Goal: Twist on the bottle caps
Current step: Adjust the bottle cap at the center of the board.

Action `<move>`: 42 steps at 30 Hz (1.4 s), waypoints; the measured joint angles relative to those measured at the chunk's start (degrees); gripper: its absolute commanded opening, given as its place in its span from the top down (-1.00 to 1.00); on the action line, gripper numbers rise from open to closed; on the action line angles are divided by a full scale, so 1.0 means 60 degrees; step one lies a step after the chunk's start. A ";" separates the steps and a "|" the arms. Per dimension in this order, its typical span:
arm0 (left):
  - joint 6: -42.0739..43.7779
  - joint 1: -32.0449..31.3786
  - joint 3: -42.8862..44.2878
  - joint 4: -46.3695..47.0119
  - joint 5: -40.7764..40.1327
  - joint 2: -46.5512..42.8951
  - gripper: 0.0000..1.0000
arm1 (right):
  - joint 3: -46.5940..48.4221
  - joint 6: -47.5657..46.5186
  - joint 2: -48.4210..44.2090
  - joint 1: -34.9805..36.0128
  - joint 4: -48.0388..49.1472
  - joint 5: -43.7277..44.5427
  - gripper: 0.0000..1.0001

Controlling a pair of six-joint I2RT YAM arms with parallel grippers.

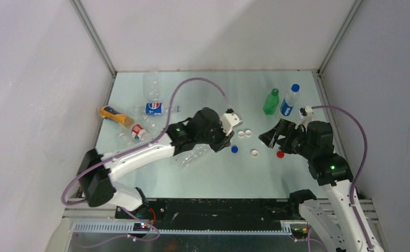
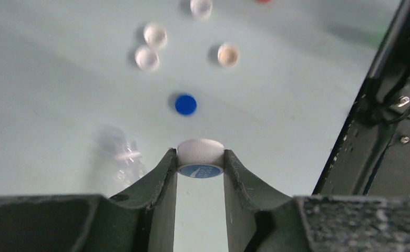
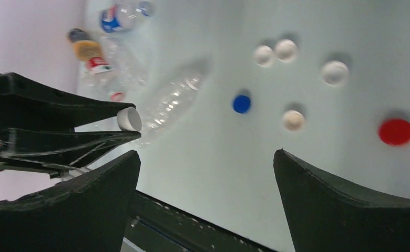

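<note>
The left gripper (image 2: 200, 164) is closed narrowly on a white cap (image 2: 200, 149), pinching it across its sides with a blue-printed face turned toward the wrist camera. That hold seems meant to leave the other face free to meet a bottle neck. The left arm stretches from its base at the near left out to the middle of the table (image 1: 213, 178), wrist well above it and fingers pointing toward the loose caps. A blue cap (image 2: 185, 104) lies just ahead of the fingers, with two white caps (image 2: 146, 58) and a cream cap (image 2: 227, 54) beyond it. A clear bottle (image 3: 171, 102) lies on its side just beside this gripper, its neck apparently bare, though it is too blurred to be sure. It looks like the likely partner for the held cap, but lying flat it would need steadying or standing up first. The right gripper (image 3: 205, 155) is spread wide and holds nothing. Its arm is folded in from the near right, pointing toward the left gripper, with a red cap (image 3: 396, 131) close by — placed, I judge, to help with the bottle. Far back on the right, a green bottle (image 1: 270, 101) and a blue-labelled bottle (image 1: 289, 100) stand upright, already capped.
</note>
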 measured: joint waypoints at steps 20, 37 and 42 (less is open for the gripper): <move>-0.3202 -0.1045 0.3053 -0.2430 -0.1512 0.6084 0.36 | 0.0379 -0.1912 -0.1548 -0.0506 -0.1883 0.0765 -0.99; -0.3967 -0.1049 0.2871 -0.2178 -0.2146 0.5872 -0.98 | 0.0382 -0.2499 -0.0681 -0.0463 -0.2361 0.0750 -0.99; -0.3891 -0.0860 0.1923 -0.1883 -0.2827 0.3778 -0.99 | 0.0510 -0.2732 -0.0368 -0.0251 -0.2390 0.0681 -0.99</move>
